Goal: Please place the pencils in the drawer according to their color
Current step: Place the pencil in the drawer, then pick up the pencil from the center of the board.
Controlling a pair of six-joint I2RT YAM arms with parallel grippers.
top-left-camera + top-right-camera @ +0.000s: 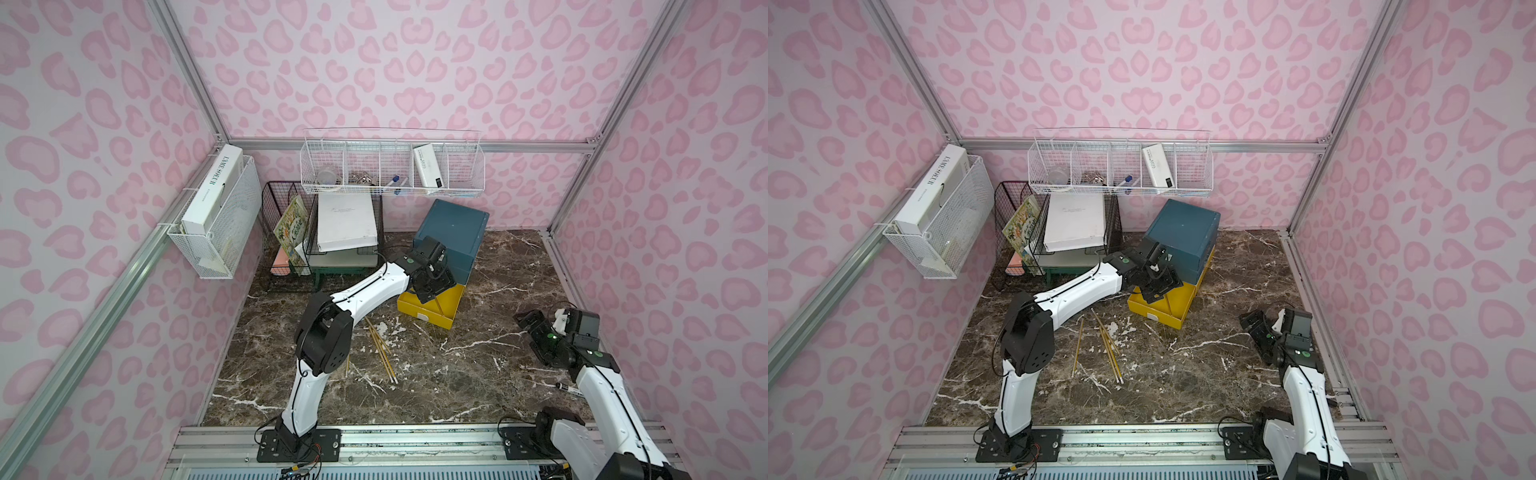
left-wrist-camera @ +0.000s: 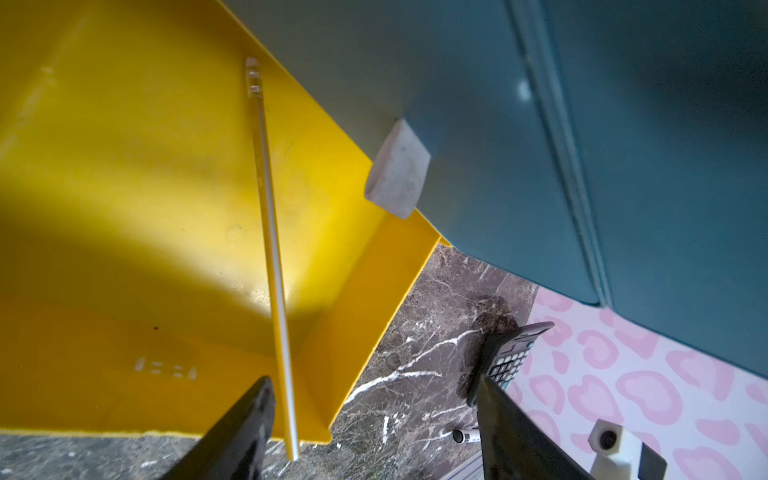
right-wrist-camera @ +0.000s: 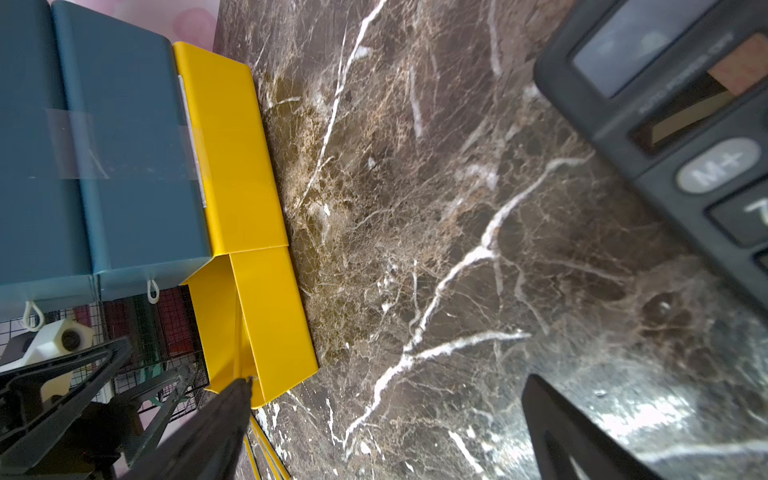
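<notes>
The drawer cabinet is dark teal and stands at the back; its lowest, yellow drawer is pulled out. One yellow pencil lies in it, its tip sticking out past the drawer's front wall. My left gripper hovers over this drawer, open, with the pencil lying free beside one finger. Several yellow pencils lie on the marble in front of the drawer. My right gripper is open and empty at the right.
A black calculator is close to the right gripper by the right wall. A white marker lies near the right arm. A black wire file rack stands at the back left and a white wire basket hangs on the back wall.
</notes>
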